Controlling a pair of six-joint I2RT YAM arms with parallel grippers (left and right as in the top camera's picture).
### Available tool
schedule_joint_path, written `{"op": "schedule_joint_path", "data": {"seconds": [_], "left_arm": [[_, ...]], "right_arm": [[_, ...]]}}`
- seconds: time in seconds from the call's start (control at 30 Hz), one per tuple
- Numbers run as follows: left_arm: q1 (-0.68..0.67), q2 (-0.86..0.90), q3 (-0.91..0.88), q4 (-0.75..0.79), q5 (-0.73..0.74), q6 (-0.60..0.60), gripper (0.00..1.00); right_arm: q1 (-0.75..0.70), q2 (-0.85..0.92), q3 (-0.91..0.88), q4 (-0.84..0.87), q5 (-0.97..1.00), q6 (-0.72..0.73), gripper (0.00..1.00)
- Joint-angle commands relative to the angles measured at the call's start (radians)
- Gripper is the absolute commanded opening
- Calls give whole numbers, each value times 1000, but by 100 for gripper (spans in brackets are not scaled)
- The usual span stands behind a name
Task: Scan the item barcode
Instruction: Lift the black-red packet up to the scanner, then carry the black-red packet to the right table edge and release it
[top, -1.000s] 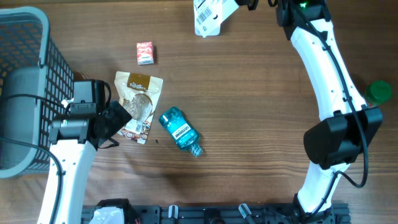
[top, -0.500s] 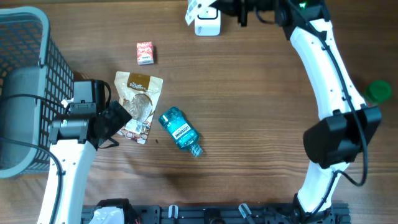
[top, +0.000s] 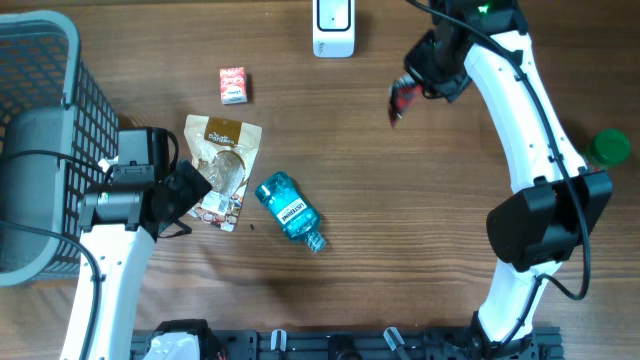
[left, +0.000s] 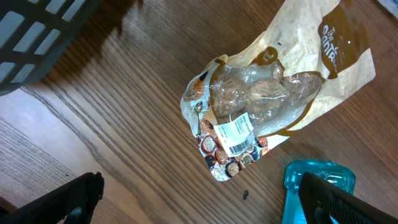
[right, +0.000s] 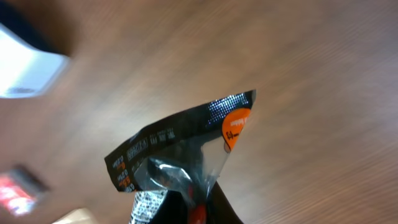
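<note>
The right gripper (top: 418, 85) is clamped shut on a dark packet (top: 403, 100), held in the air to the right of the white scanner (top: 333, 28) and a little nearer the robot. The packet is apart from the scanner and not in front of its face. In the right wrist view the packet (right: 180, 155) hangs crumpled from the jaws, and a white printed label shows at its lower edge. The scanner is only a blur in that view's top left corner. Whether this packet has had its code read cannot be told from the pictures; as it sits now, it is not presented to the scanner. The left gripper (top: 183, 203) stands fully open and grasps nothing, hovering over the near end of a snack pouch (left: 280, 93) whose barcode sticker faces up. That pouch, a blue bottle (top: 290, 210) and a small red box (top: 233, 85) all lie on the table (top: 400, 250) to the left of the scanner. Most of the job likely remains.
</note>
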Motion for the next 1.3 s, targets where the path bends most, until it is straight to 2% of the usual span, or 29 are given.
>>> {"op": "schedule_joint_path", "data": {"seconds": [0.0,0.17,0.3,0.37,0.4,0.5,0.57,0.67,0.7,0.8,0.83,0.93,1.03,1.1,1.13,1.2,1.23,1.27], "left_arm": [[-3,-2,4,2,-16,-11,100],[-3,-2,4,12,14,-37,100],[-3,-2,4,17,13,-36,100],[-3,-2,4,32,13,-36,100],[-3,-2,4,39,13,-36,100],[-3,-2,4,39,13,-36,100],[-3,-2,4,37,13,-37,100],[-3,-2,4,40,13,-37,100],[-3,-2,4,40,13,-37,100],[-3,-2,4,43,13,-37,100],[-3,-2,4,43,13,-37,100],[-3,-2,4,43,13,-37,100],[-3,-2,4,43,14,-37,100],[-3,-2,4,43,13,-37,100],[-3,-2,4,43,13,-37,100],[-3,-2,4,43,14,-37,100],[-3,-2,4,43,13,-40,100],[-3,-2,4,43,14,-41,100]], "right_arm": [[5,-5,9,-132,134,-42,5],[5,-5,9,-103,124,38,5],[29,11,9,-106,119,-40,5],[62,16,9,112,115,-277,5],[88,18,9,290,188,-318,8],[132,47,9,657,274,-443,7],[150,92,9,837,357,-510,8],[156,144,9,944,405,-533,9],[156,162,9,977,410,-551,5],[173,187,9,1027,419,-561,5],[181,188,9,1044,419,-532,5],[195,192,9,1056,338,-323,5],[198,250,9,1112,264,-321,5],[207,303,9,1152,334,-550,5],[214,322,9,1192,359,-764,5],[229,337,9,1246,420,-982,5],[242,340,9,1302,423,-1141,5],[243,340,9,1332,420,-1151,5]]}}
